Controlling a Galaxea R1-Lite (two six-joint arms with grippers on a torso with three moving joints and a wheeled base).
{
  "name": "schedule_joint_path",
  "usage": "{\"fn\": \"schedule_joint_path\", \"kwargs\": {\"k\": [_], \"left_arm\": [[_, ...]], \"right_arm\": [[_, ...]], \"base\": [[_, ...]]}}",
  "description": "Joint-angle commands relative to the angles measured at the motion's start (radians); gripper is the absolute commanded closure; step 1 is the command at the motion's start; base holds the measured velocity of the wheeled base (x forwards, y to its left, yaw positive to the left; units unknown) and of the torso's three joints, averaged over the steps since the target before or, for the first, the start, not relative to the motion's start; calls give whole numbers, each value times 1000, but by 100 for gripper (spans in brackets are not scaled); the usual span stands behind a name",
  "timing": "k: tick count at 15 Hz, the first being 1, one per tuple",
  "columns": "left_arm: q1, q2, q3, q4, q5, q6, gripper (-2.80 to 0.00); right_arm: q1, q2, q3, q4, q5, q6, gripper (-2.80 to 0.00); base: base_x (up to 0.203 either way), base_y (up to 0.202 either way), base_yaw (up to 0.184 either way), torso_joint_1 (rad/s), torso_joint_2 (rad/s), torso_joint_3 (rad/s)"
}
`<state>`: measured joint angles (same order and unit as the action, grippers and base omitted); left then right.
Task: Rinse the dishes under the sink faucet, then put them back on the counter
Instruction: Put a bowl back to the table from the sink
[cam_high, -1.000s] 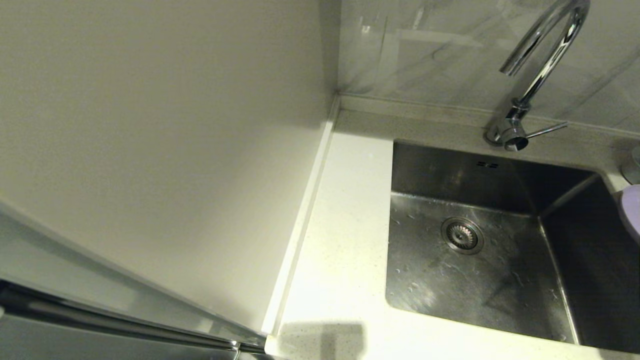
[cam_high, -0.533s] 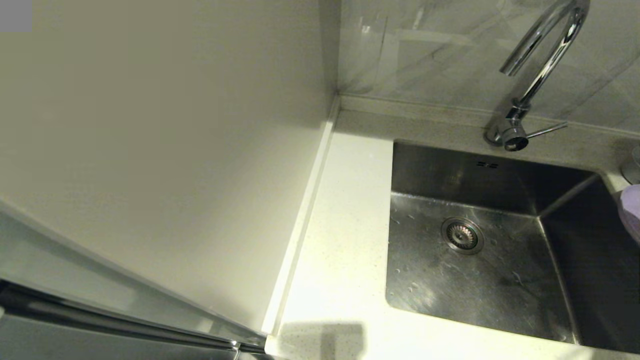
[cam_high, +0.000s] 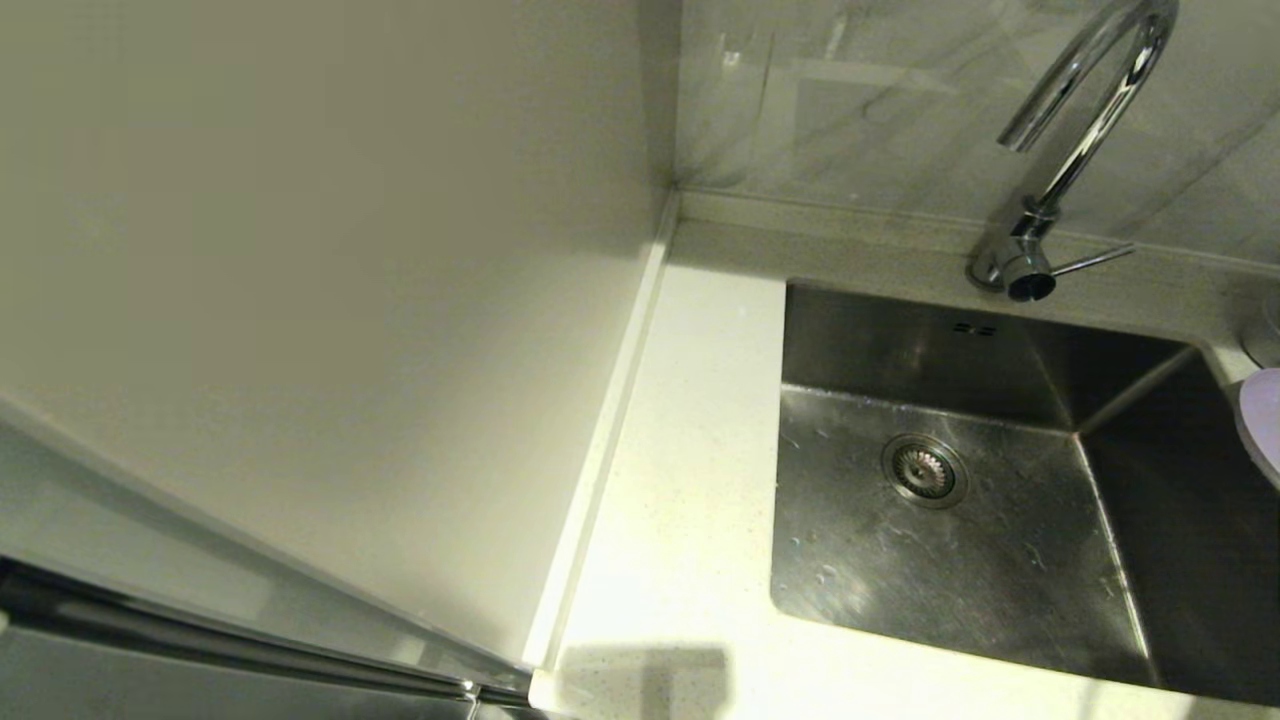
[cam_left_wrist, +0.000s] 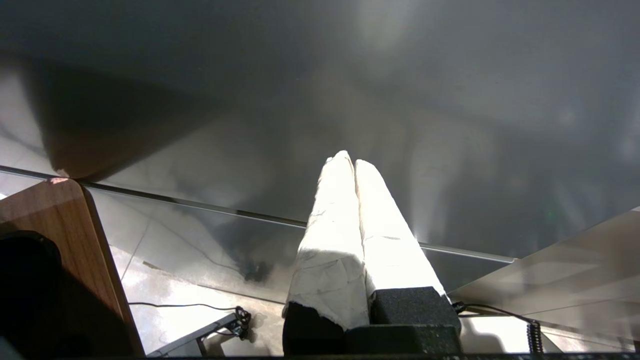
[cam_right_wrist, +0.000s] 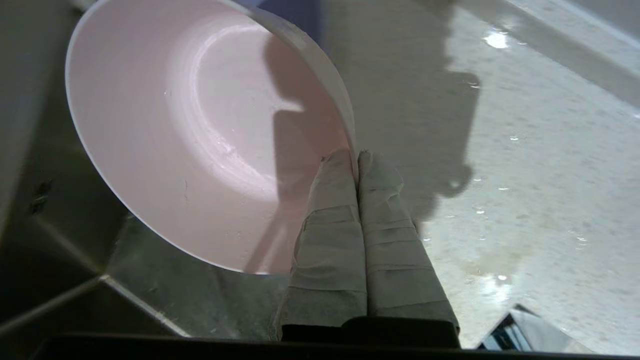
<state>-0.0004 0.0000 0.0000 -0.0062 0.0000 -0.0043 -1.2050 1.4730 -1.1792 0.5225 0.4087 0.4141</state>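
Your right gripper pinches the rim of the round pale pink bowl, tilted over the brushed steel sink to drain, beside the wet speckled white counter; your left gripper hangs parked, fingers together.

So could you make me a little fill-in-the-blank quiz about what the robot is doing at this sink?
1. The right hand is pinching the rim of a pale ____ dish.
2. The sink has a round ____ in its floor.
3. The left hand is shut and holds ____.
4. No ____ is running from the tap.

Missing words: pink; drain; nothing; water
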Motion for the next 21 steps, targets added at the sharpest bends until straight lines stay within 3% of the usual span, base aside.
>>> {"fn": "schedule_joint_path", "kwargs": {"k": [1,9,11,18,21], "left_arm": [[-1,0,3,-1,0,0,0],[0,0,3,0,0,0,0],[0,0,3,-1,0,0,0],[0,0,3,-1,0,0,0],[0,0,3,0,0,0,0]], "right_arm": [[-15,54,30,-8,-25,-47,0],[-15,89,242,-280,-60,-211,0],[-15,96,261,-295,-60,-256,0],[-16,107,263,-307,-60,-264,0],[-17,115,292,-391,-101,-261,0]], "base": [[0,0,0,0,0,0],[0,0,0,0,0,0],[0,0,0,0,0,0],[0,0,0,0,0,0],[0,0,0,0,0,0]]}}
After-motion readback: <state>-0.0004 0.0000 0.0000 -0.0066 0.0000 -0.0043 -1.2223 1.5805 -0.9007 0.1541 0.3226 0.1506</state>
